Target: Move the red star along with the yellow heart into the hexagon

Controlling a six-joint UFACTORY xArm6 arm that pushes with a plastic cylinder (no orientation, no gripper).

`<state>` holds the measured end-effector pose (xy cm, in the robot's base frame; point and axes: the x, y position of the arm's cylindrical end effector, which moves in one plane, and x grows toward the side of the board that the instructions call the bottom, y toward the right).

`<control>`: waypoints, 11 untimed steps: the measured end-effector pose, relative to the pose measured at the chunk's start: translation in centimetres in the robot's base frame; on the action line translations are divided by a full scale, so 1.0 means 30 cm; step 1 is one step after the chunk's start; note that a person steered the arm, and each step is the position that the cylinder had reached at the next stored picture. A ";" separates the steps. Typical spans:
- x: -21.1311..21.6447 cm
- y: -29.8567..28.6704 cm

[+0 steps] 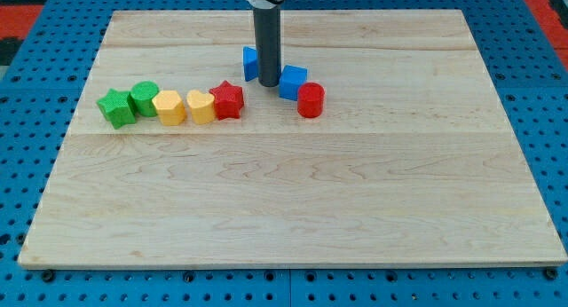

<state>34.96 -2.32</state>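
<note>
The red star [228,100] lies left of the board's middle, touching a yellow heart [201,106] on its left. A yellow hexagon [169,106] touches the heart's left side. My tip [267,82] rests on the board above and to the right of the red star, between two blue blocks. It is apart from the star.
A green cylinder [144,98] and a green star [116,107] continue the row at the view's left. A blue block [250,64] sits partly hidden behind the rod. A blue cube [292,82] and a red cylinder [311,100] lie to the tip's right. The wooden board [293,200] lies on a blue pegboard.
</note>
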 end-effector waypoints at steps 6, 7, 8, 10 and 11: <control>0.179 -0.140; 0.244 -0.140; 0.245 -0.168; 0.196 -0.245; 0.166 -0.221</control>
